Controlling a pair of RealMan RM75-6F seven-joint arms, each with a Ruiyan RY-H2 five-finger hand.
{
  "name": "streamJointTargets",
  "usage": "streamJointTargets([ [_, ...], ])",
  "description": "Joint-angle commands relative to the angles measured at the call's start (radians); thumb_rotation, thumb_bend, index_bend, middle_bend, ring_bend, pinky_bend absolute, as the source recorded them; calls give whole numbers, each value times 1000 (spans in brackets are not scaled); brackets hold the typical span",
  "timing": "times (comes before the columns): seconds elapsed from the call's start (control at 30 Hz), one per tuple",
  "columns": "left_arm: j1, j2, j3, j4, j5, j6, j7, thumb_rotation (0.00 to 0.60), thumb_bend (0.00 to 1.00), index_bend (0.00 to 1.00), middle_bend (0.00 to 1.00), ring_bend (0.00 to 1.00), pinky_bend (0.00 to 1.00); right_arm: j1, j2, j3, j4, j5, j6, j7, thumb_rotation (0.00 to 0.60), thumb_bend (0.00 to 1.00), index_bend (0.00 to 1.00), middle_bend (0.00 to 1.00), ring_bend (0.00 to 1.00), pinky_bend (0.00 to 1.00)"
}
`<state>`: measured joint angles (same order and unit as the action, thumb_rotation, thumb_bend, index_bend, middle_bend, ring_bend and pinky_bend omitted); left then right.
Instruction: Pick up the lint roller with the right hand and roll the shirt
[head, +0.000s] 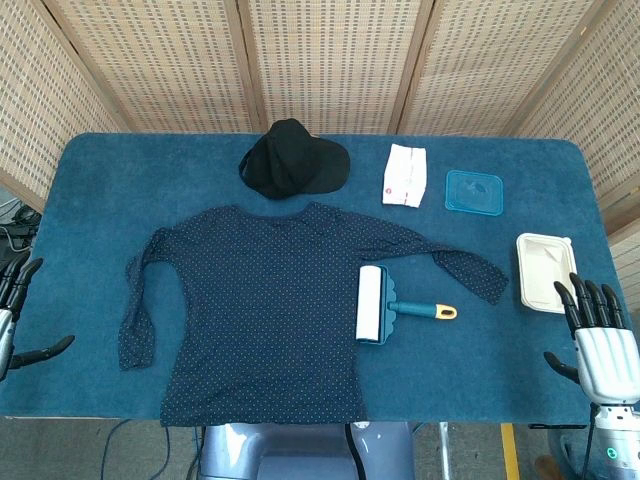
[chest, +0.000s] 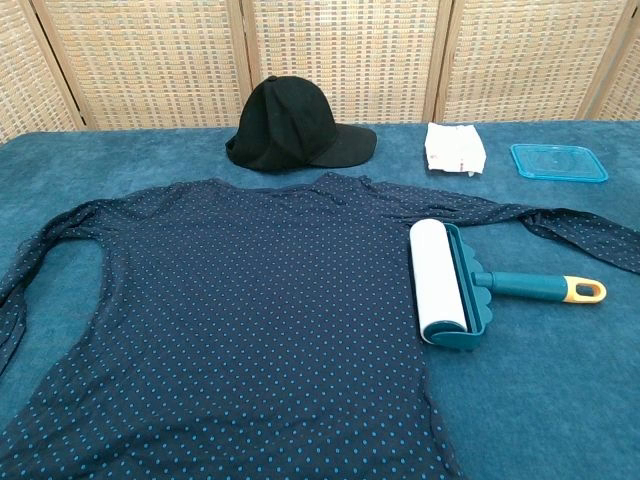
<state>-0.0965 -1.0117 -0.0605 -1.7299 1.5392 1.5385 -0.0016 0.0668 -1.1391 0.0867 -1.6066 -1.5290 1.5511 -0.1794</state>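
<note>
While the right hand (head: 603, 335) hovered empty, fingers apart, at the surface's near right corner, the lint roller (head: 384, 306) lay by the shirt's (head: 260, 310) right hem, its handle apparently pointing toward that nearer hand.

- The right hand (head: 602, 335) is level, its fingers spread and pointing forward, holding nothing.
- The left hand (head: 18, 315) shows only partly, fingers apart, empty.

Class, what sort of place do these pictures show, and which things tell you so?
Probably a staged indoor robot test setup: a table covered in blue cloth, woven screens behind it, and robot hands at its edge.
</note>
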Motion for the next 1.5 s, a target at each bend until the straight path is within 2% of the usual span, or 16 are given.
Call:
streamJointTargets([
  [0.03, 1, -2, 2, 3, 5, 2, 0, 600, 0, 0, 0, 0, 0, 0, 0, -1, 0, 0, -1, 0, 600, 0, 0, 0, 0, 0],
  [0.1, 0, -4, 5, 4, 7, -3, 3, 600, 0, 0, 0, 0, 0, 2, 0, -2, -2, 0, -6, 6, 600, 0, 0, 87, 24, 0],
  [0.13, -3, -4, 5, 5, 6, -9, 6, 600, 0, 0, 0, 0, 0, 6, -1, 1, -3, 5, -14, 11, 600, 0, 0, 222, 115, 8],
  [0.17, -4, -5, 5, 6, 6, -11, 8, 600, 0, 0, 0, 0, 0, 9, -2, 2, -3, 8, -18, 14, 600, 0, 0, 403, 283, 93],
  [0.2, -6, -6, 5, 6, 4, -14, 11, 600, 0, 0, 0, 0, 0, 16, -6, 7, -2, 10, -26, 21, 600, 0, 0, 519, 427, 203],
  [0.23, -7, -8, 5, 7, 3, -16, 15, 600, 0, 0, 0, 0, 0, 28, -14, 14, 4, 10, -37, 32, 600, 0, 0, 682, 657, 471],
  [0.27, -9, -12, 6, 10, 3, -20, 19, 600, 0, 0, 0, 0, 0, 51, -24, 23, 14, 8, -62, 45, 600, 0, 0, 764, 782, 677],
  [0.3, -10, -15, 6, 12, 3, -24, 22, 600, 0, 0, 0, 0, 0, 73, -28, 27, 20, 13, -97, 50, 600, 0, 0, 820, 859, 834],
  [0.37, -16, -19, 5, 14, 0, -33, 30, 600, 0, 0, 0, 0, 0, 125, -19, 37, 5, 35, -190, 46, 600, 0, 0, 899, 956, 987],
  [0.5, -31, -27, -2, 17, -22, -62, 42, 600, 0, 0, 0, 0, 0, 249, -4, 85, -45, 123, -391, -9, 600, 0, 14, 989, 1000, 1000],
  [0.6, -38, -29, -8, 18, -46, -80, 47, 600, 0, 0, 0, 0, 0, 334, 16, 120, -122, 292, -574, -35, 600, 20, 118, 1000, 1000, 1000],
  [0.73, -40, -29, -14, 24, -65, -88, 43, 600, 0, 0, 0, 0, 0, 421, -14, 139, -124, 448, -657, -153, 600, 179, 276, 1000, 1000, 1000],
  [0.93, -43, -26, -21, 35, -86, -98, 24, 600, 0, 0, 0, 0, 0, 520, -110, 141, -114, 682, -667, -302, 600, 310, 404, 1000, 1000, 1000],
  [1.13, -52, -24, -22, 49, -88, -111, 7, 600, 0, 0, 0, 0, 0, 630, -266, 121, -73, 888, -572, -486, 600, 428, 451, 1000, 1000, 1000],
  [1.23, -52, -24, -21, 49, -86, -110, 6, 600, 0, 0, 0, 0, 0, 660, -319, 106, -48, 937, -529, -540, 600, 451, 457, 1000, 1000, 1000],
  [1.5, -53, -23, -19, 53, -89, -114, 3, 600, 0, 0, 0, 0, 0, 693, -396, 85, -22, 978, -467, -595, 600, 459, 431, 1000, 1000, 1000],
])
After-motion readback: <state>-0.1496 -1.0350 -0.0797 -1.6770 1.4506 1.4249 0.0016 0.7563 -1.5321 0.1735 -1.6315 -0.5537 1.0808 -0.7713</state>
